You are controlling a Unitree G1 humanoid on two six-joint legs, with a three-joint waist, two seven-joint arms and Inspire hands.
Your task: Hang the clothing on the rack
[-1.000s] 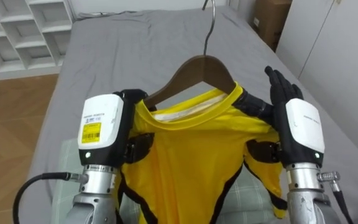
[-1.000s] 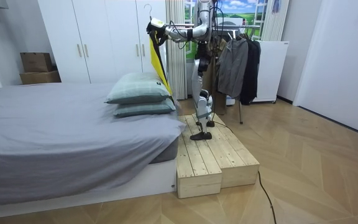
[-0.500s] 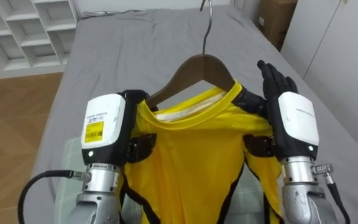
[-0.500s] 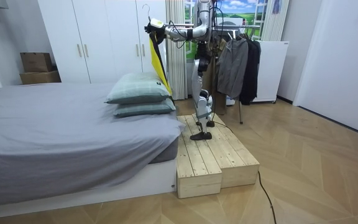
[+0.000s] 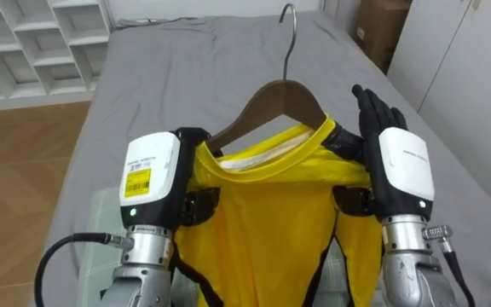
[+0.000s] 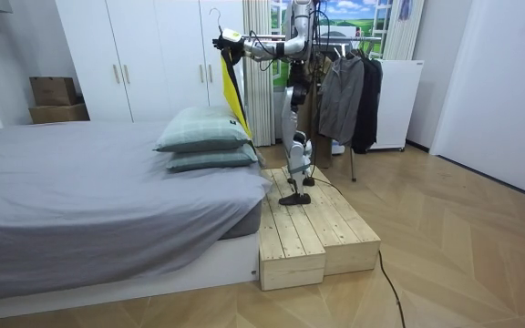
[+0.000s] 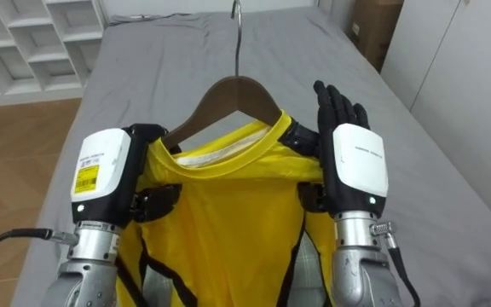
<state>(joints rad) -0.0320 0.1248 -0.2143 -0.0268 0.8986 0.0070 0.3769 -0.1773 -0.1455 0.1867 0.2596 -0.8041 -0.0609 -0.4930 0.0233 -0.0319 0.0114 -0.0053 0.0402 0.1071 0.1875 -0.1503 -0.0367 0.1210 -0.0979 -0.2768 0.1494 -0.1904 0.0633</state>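
Looking down through the eye views, we see a yellow shirt draped on a wooden hanger, held in the air between both hands above the grey bed. The hanger's metal hook points to 12 o'clock. The left hand sits at 9 o'clock of the collar, against the shirt's shoulder where the hanger's arm ends; cloth covers its far side, but it is closed and grips rather than merely props. The right hand is at 3 o'clock of the collar, its fingers straight, slightly apart and pointing to 12 o'clock, laid against the shirt's other shoulder rather than curled round it. The shirt's body hangs toward 6 o'clock between the forearms. A white cubby shelf shows at 10 o'clock and a cardboard box at 1 o'clock. In the room view the robot stands upright on a wooden platform beside the bed, arms stretched toward the room view's left, the shirt hanging down to two stacked pillows; a clothes rack with dark garments stands just behind it
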